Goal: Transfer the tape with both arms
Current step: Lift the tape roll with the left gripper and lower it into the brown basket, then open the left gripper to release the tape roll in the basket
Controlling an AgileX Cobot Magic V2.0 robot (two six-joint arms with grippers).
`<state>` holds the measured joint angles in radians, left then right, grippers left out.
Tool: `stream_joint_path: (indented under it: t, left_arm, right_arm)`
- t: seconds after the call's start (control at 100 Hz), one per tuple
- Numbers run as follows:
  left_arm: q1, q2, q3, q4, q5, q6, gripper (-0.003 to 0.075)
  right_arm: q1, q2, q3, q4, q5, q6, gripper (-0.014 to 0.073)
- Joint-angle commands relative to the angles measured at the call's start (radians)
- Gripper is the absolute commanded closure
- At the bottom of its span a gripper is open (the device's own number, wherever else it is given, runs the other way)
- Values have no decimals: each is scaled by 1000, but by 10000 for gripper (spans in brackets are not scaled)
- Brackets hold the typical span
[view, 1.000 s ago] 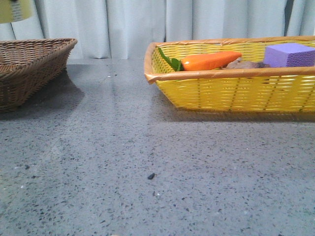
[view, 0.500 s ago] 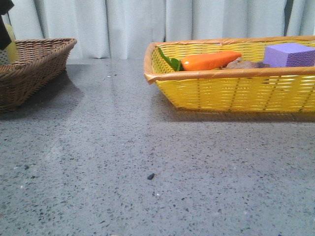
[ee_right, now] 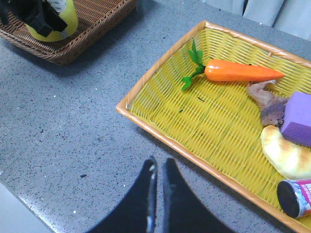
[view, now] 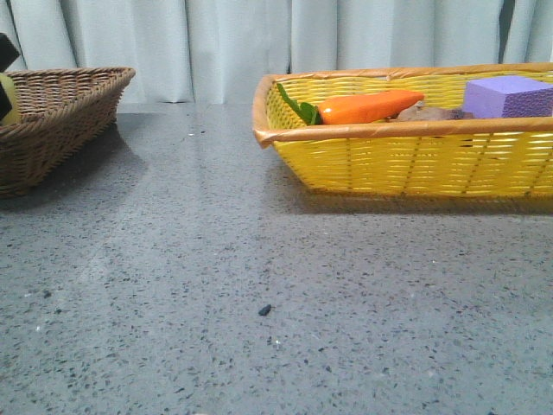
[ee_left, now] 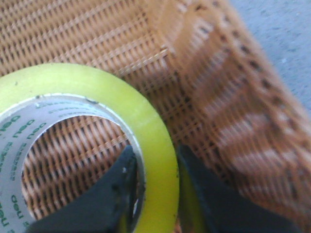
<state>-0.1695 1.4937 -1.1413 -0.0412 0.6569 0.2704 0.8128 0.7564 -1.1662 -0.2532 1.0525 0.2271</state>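
Observation:
The tape (ee_left: 102, 82) is a yellow roll with a white core and green print. My left gripper (ee_left: 155, 158) is shut on its wall, one finger inside the core and one outside, and holds it low over the floor of the brown wicker basket (ee_left: 218, 92). In the front view only a sliver of the tape (view: 7, 97) shows at the far left edge, behind the brown basket's rim (view: 78, 82). The right wrist view shows the tape (ee_right: 69, 15) in the brown basket (ee_right: 97, 24). My right gripper (ee_right: 159, 165) is shut and empty above the grey table, beside the yellow basket.
A yellow basket (view: 389, 160) stands at the right, also seen in the right wrist view (ee_right: 160, 131). It holds a toy carrot (ee_right: 238, 72), a purple foam block (ee_right: 301, 116), a bread piece (ee_right: 286, 155), a can (ee_right: 296, 196) and a brown scrap. Curtains hang behind.
My left gripper has lowered the tape from the top left corner of the front view down into the brown basket. The right side looks unchanged.

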Motion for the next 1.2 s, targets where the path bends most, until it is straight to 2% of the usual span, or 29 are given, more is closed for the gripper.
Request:
stream_joint_path:
  t: [0.0, 0.08, 0.23, 0.3, 0.56, 0.61, 0.68, 0.86, 1.01, 1.19]
  left_arm:
    - [5, -38, -28, -16, -78, 6, 699]
    - [5, -38, -28, -20, -78, 6, 671]
    - [5, -38, -28, -24, -80, 6, 498]
    - [5, -38, -28, -24, -86, 6, 448]
    - [5, -58, -28, -26, -96, 6, 447]
    - [5, -76, -28, -39, -100, 6, 456]
    - [5, -111, -28, -70, -101, 6, 507]
    - [5, -216, -23, -113, -99, 6, 741]
    - [5, -320, 14, -153, -118, 6, 741]
    - [5, -475, 146, -184, -196, 6, 741]
  right_arm:
    - [-7, -3, -24, -21, -69, 1, 666]
    - [-7, -3, -24, -21, -69, 1, 666]
    - [-7, -3, -24, -21, -69, 1, 666]
    - [-7, -3, -24, -21, -69, 1, 666]
    - [-7, -3, -24, -16, -69, 1, 666]
    - [-7, -3, -24, -19, -76, 1, 666]
    - [-7, -4, -24, -33, -100, 1, 666]
    - [-7, -35, 12, -65, -235, 1, 666]
    - [-7, -99, 129, -99, -388, 8, 648]
    - [-7, -203, 303, -125, -571, 12, 648]
